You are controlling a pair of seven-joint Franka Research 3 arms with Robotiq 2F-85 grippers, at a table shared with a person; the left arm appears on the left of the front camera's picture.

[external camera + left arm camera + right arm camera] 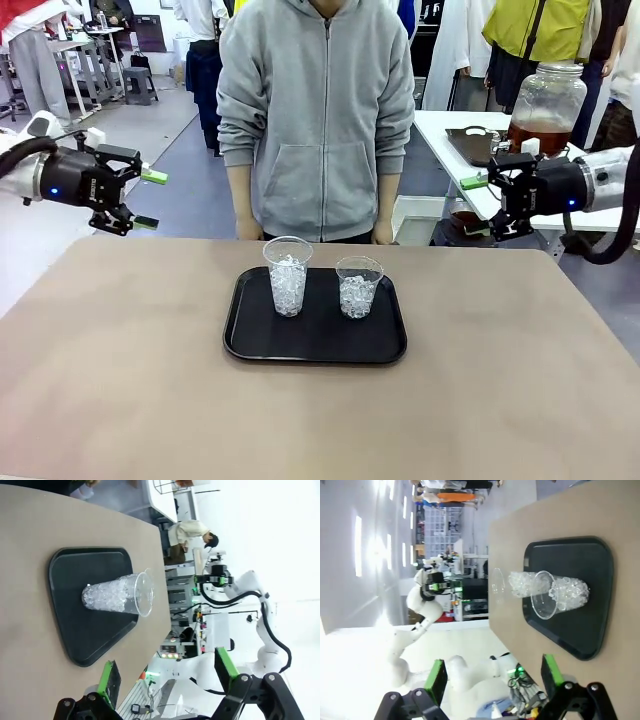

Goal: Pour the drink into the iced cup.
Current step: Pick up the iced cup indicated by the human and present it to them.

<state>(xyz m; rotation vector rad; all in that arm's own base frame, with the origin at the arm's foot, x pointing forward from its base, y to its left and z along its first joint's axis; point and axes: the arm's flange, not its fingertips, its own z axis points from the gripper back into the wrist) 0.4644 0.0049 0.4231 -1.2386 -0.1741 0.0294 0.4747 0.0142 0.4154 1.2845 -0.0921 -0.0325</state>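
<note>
While iced cups [288,278] [359,287] stand on tray [245,340] | left gripper [151,199] apart, empty | right gripper [473,207] likewise

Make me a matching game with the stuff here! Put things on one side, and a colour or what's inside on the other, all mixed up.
Things:
1. tray
2. big jar
3. taller cup
4. hoodie

Colour or what's inside:
A. full of ice
B. grey
C. black
D. holds brown drink

Pairs: 1-C, 2-D, 3-A, 4-B
</note>
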